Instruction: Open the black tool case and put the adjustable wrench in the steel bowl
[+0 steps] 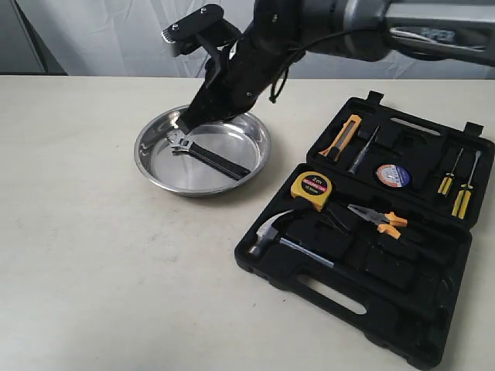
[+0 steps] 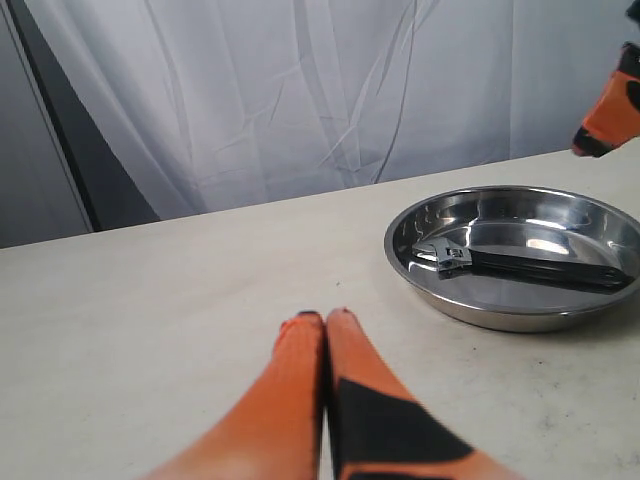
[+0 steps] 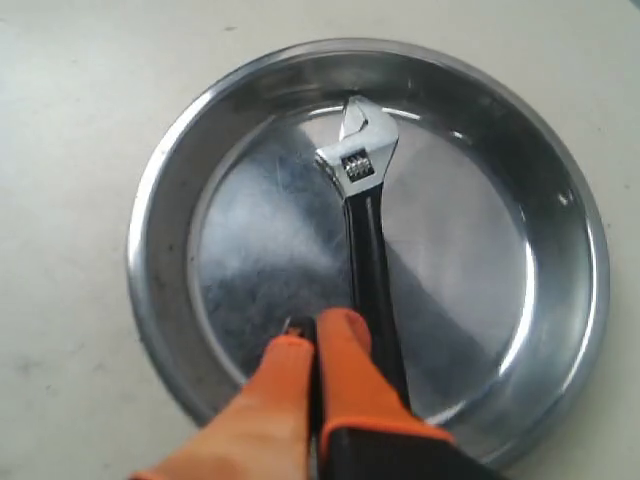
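The adjustable wrench (image 1: pixel 205 154) lies flat inside the steel bowl (image 1: pixel 257 153), its silver head toward the far left rim. It also shows in the left wrist view as wrench (image 2: pixel 520 265) in the bowl (image 2: pixel 500 215). My right gripper (image 1: pixel 186 124) hangs just above the bowl's far side. In the right wrist view this gripper (image 3: pixel 315 325) is shut and empty, beside the black handle of the wrench (image 3: pixel 365 230) in the bowl (image 3: pixel 480 230). My left gripper (image 2: pixel 325 318) is shut with nothing in it, well above bare table short of the bowl. The black tool case (image 1: pixel 402 309) lies open at the right.
The open case holds a claw hammer (image 1: pixel 278 236), a yellow tape measure (image 1: pixel 312 190), orange-handled pliers (image 1: pixel 375 219), a utility knife (image 1: pixel 340 137), a tape roll (image 1: pixel 393 175) and yellow screwdrivers (image 1: pixel 456 182). A white curtain hangs behind the table. The left arm is outside the exterior view.
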